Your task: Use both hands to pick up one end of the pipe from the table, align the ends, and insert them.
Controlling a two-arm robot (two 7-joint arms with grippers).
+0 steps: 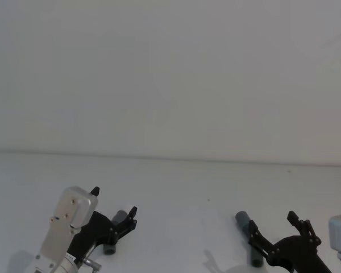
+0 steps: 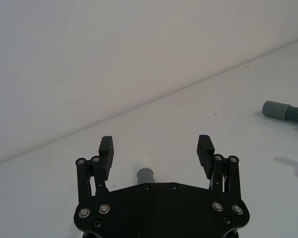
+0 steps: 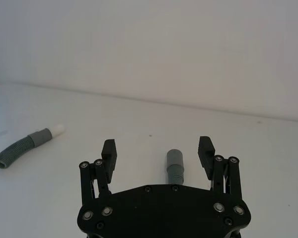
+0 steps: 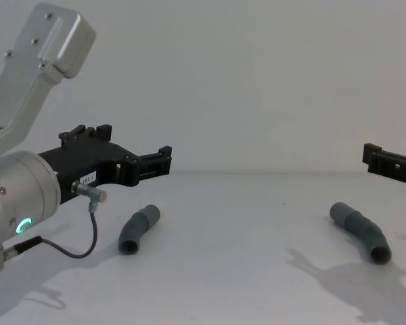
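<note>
On the near part of the white table (image 1: 176, 182) the two pipe pieces lie flat and well apart, one to the left and one to the right. The left pipe piece (image 4: 139, 229) is a bent, dark grey ribbed hose, and the right wrist view shows a white tube tip (image 3: 57, 130) on its grey cuff. The right pipe piece (image 4: 360, 230) is bent the same way. It ends in a smooth grey cuff (image 3: 175, 157) at its far end, which is probably the socket.

The left gripper (image 2: 156, 146) hangs over the left piece with its fingers spread wide and the cuff showing between them. In the chest view it is clear of the hose and touches nothing. The right gripper (image 3: 158, 148) is also spread wide, with the right piece's cuff framed between its fingers. It too looks to be above the hose and not around it.

Judging from this, the task has barely begun: each arm is lined up over its own piece, but neither piece is gripped or lifted. What remains is to close on both pieces, raise them, bring the white tip in line with the socket cuff and push them together.
</note>
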